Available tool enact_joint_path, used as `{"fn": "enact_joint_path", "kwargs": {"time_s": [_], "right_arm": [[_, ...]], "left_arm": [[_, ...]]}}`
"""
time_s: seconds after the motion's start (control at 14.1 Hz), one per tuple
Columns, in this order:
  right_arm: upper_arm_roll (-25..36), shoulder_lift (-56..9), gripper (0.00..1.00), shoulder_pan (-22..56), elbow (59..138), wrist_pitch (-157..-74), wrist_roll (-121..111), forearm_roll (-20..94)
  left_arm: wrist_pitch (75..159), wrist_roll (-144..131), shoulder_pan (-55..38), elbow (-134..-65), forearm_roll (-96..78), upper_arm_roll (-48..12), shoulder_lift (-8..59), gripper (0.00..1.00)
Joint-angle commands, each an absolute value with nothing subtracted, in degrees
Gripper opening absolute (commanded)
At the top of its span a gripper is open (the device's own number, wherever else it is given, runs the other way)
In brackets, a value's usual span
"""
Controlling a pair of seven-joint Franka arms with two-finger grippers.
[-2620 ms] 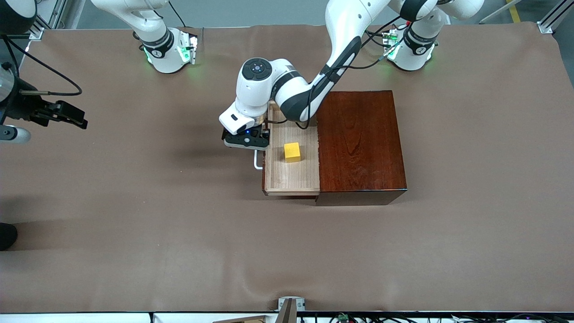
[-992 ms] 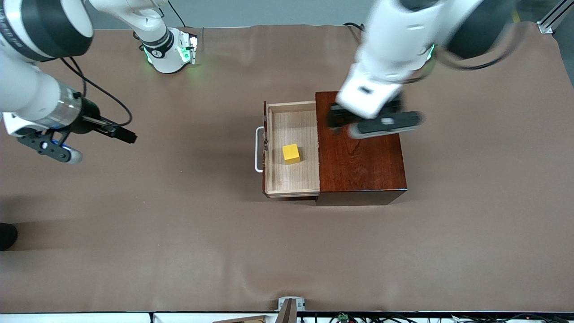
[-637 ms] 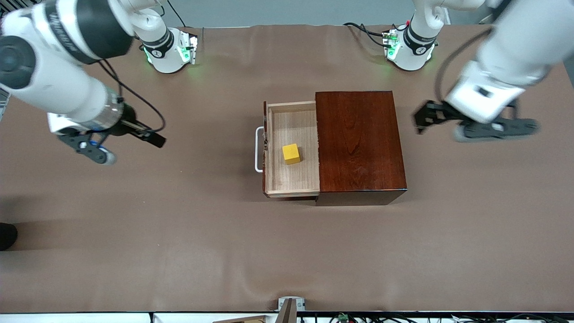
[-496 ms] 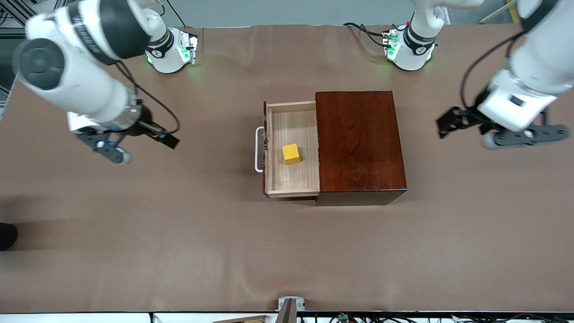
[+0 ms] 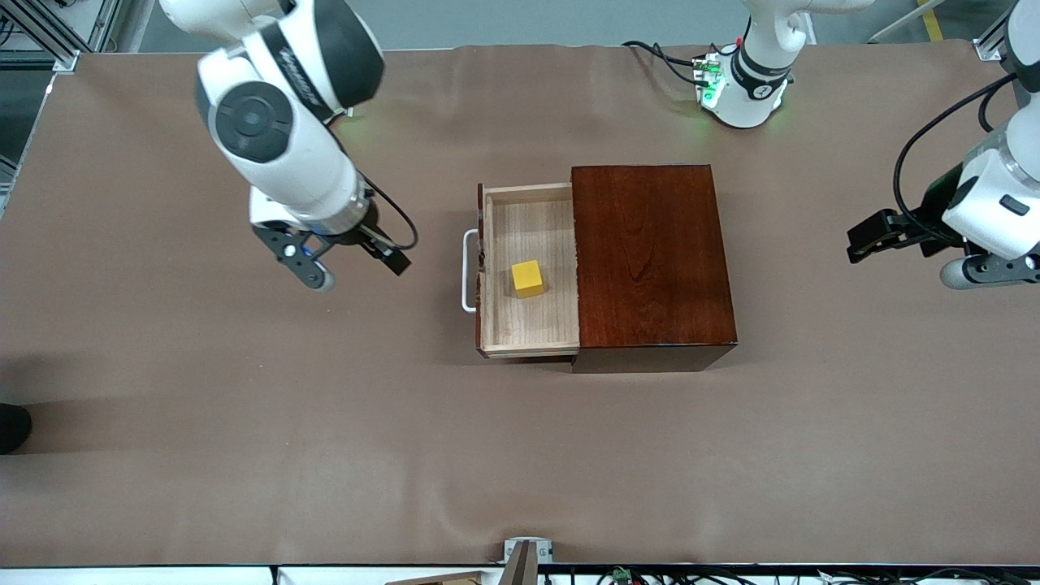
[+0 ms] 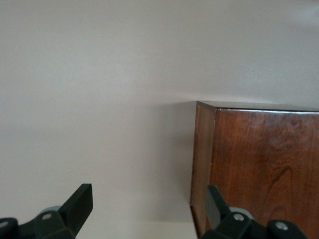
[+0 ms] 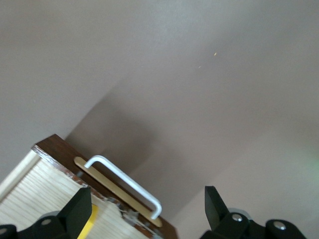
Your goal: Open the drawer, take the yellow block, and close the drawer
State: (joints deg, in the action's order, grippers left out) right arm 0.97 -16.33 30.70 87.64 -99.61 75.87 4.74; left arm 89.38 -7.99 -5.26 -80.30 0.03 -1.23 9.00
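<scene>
Front view first: the drawer [image 5: 526,272] stands pulled out of the dark wooden box [image 5: 652,256] at mid-table, its white handle [image 5: 466,270] toward the right arm's end, and the yellow block [image 5: 528,278] sits alone on its pale floor. Brown cloth [image 5: 325,422] covers the worktop. Right gripper [image 5: 352,264] hangs over bare cloth beside the handle — fingers spread, holding nothing. Left gripper [image 5: 910,253] hangs open and empty near the table edge at the left arm's end.
</scene>
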Motion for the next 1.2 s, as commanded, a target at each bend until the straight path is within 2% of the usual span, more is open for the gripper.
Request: {"fn": "enact_joint_path", "kwargs": {"time_s": [0.0, 0.28, 0.57, 0.85, 1.13], "right_arm": [[1.3, -19.3, 1.0, 32.9, 86.0, -102.9, 84.3, 5.9], [1.5, -24.5, 1.0, 35.5, 81.7, -104.0, 94.9, 12.4], [1.4, -29.4, 1.0, 38.1, 77.8, -104.8, 105.6, 12.6], [1.5, -33.3, 1.0, 42.1, 77.7, -111.9, 113.1, 12.3], [1.5, -35.9, 1.0, 42.6, 77.7, -112.8, 113.7, 12.4]], "left_arm": [[91.1, -4.8, -3.9, -83.1, -1.4, -1.8, 6.9, 1.0], [91.1, -4.9, -4.0, -82.9, -1.4, -1.8, 7.0, 1.0], [91.1, -5.0, -4.0, -82.7, -1.4, -1.8, 7.5, 1.0], [91.1, -5.1, -4.0, -82.7, -1.4, -1.8, 7.6, 1.0], [91.8, -5.2, -4.0, -82.7, -1.4, -1.8, 8.2, 1.0]]}}
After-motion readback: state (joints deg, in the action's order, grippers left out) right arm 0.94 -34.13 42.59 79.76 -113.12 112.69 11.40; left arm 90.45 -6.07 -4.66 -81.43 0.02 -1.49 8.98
